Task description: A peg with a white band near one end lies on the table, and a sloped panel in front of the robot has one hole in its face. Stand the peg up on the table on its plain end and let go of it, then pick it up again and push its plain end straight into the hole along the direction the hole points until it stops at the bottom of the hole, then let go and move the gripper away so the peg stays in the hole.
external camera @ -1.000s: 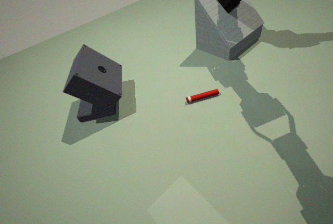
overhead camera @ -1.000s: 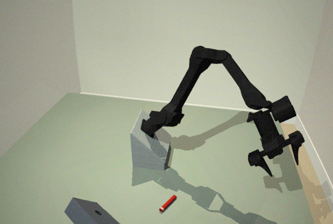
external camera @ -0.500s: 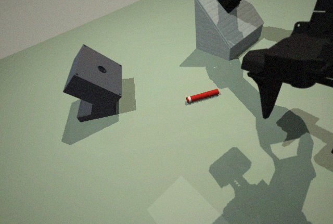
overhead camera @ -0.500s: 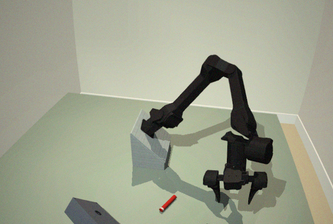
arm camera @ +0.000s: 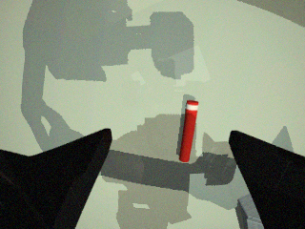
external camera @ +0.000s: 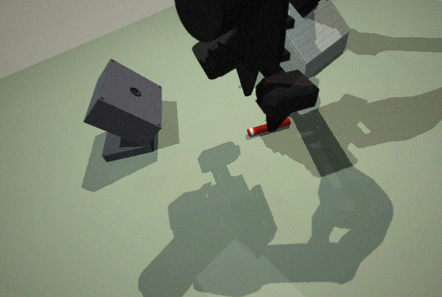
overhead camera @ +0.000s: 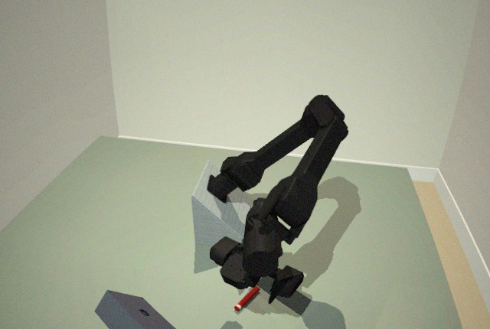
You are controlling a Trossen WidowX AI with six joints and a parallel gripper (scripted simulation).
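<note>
The red peg [overhead camera: 247,298] [external camera: 262,128] [arm camera: 189,134] lies flat on the table. Its white band [overhead camera: 237,307] [external camera: 251,132] [arm camera: 192,107] is at the end nearer the panel side; the plain end points toward the arm's base. My gripper [external camera: 260,112] [arm camera: 171,135] is open and empty, pointing down above the peg. In the wrist view the peg lies between the fingertip lines, right of centre, with its banded end farther up. In the exterior view one fingertip overlaps the peg. The sloped panel [overhead camera: 126,304] [external camera: 117,83] has one empty dark hole [overhead camera: 144,312] [external camera: 135,91] in its face.
The arm's base stands on a grey wedge block [overhead camera: 213,220] [external camera: 315,47], whose edge shows at the lower right of the wrist view [arm camera: 245,212]. The panel sits on a dark foot [external camera: 128,153]. The arm's shadows fall across the table around the peg.
</note>
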